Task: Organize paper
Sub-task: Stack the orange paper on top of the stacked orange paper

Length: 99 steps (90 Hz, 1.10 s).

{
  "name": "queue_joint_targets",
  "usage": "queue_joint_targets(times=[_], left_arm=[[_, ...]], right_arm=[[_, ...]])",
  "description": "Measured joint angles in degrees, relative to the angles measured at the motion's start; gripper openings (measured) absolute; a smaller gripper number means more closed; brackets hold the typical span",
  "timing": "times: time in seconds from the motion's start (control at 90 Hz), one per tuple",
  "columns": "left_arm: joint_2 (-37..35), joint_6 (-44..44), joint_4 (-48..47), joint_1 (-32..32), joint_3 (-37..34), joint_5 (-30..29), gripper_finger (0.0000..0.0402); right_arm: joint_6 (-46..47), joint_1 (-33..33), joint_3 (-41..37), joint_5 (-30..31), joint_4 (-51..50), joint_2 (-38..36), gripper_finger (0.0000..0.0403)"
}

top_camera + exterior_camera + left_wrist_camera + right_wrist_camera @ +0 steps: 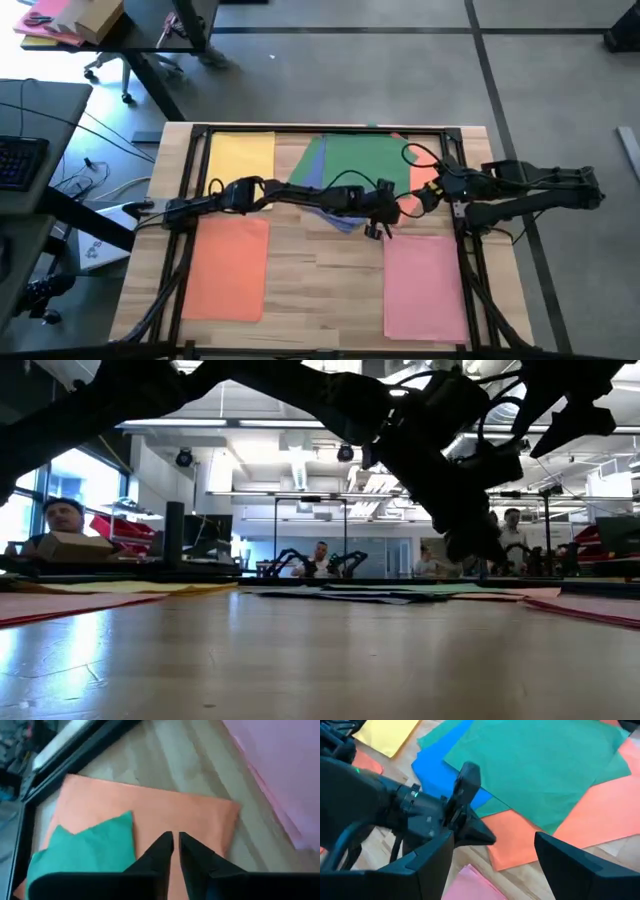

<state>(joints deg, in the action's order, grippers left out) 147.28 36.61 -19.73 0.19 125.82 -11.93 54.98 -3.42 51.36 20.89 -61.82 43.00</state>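
Note:
Coloured paper lies flat on the wooden table. A yellow sheet (242, 158) is far left, and green sheets (360, 160) at the far middle overlap a blue one (440, 770) and an orange one (150, 805). Another orange sheet (228, 268) lies near left and a pink sheet (425, 285) near right. My left gripper (175, 845) reaches across to the table's middle, shut, over the far orange sheet near its edge. My right gripper (495, 837) stands open just to its right, above the same sheet, with nothing between its fingers. My left gripper points its shut fingertips (487, 837) down at a slant toward the far orange sheet, near that sheet's near edge (510, 860). I cannot tell whether they touch the paper. The sheet lies flat on the table.
A black frame rail (190, 180) runs around the table's edges, with cables (425, 155) at the far right. Bare wood (325, 280) shows between the near orange and pink sheets. A desk with a keyboard (20, 160) stands off the left side; people sit in the room beyond.

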Motion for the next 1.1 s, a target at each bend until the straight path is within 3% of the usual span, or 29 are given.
queue_joint_targets(times=[0.144,0.367,0.689,0.889,1.022,1.1], left_arm=[[0.2,0.2,-2.2,-0.7,-0.5,2.6,0.0072],[2.1,3.0,-3.2,-0.6,-0.6,-1.6,0.0126],[2.1,8.0,0.0,-0.1,-0.6,-2.1,0.0131],[2.1,8.5,-0.2,-0.5,-0.6,-1.5,0.0131],[2.4,6.5,-1.8,-0.9,-0.6,1.9,0.0131],[3.3,6.1,-0.9,-1.0,-0.5,0.2,0.0131]], right_arm=[[0.0,0.0,0.0,0.1,-0.1,0.0,0.0264],[0.0,0.0,0.0,0.1,-0.1,0.0,0.0264],[0.2,0.0,0.0,0.1,0.0,0.0,0.0264],[0.2,0.0,0.0,-0.1,0.0,0.0,0.0264],[0.5,0.0,0.0,-0.3,0.0,0.1,0.0264],[0.5,0.0,0.0,-0.3,0.0,0.0,0.0264]])
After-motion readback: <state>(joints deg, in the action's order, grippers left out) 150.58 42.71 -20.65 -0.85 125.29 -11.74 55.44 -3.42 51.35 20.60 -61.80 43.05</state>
